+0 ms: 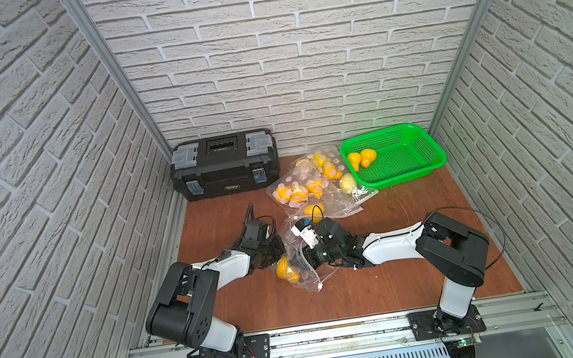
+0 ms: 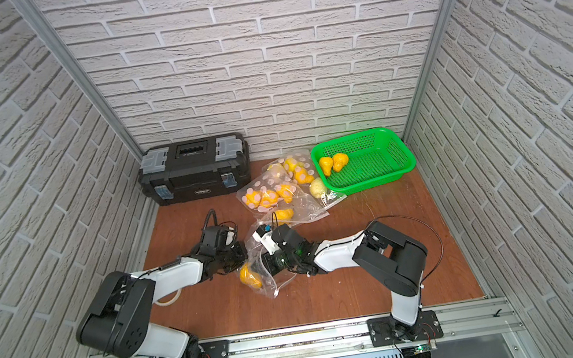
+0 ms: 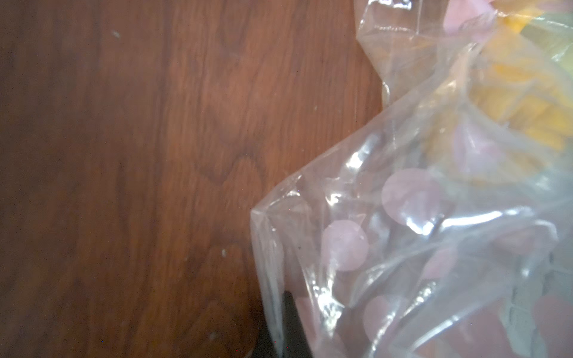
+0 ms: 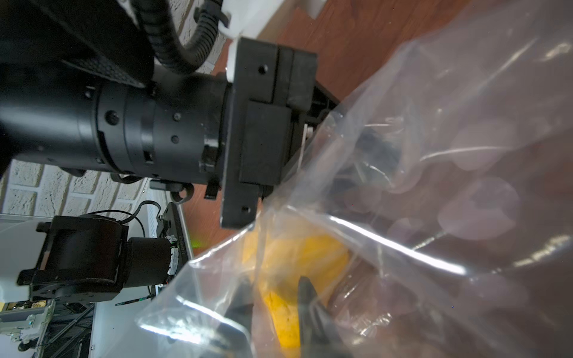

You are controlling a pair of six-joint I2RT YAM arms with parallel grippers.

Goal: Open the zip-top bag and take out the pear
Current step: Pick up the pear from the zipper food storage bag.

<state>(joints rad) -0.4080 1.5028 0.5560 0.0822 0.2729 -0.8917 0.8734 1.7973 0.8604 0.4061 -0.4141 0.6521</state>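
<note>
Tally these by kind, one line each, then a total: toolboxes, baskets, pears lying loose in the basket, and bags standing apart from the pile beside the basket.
toolbox: 1
green basket: 1
loose pears in the basket: 2
bag apart from the pile: 1
Total: 5

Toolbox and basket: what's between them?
A pile of clear, dotted zip bags holding yellow pears lies between the toolbox and the green basket, reaching the basket's near corner. It shows in both top views.
</note>
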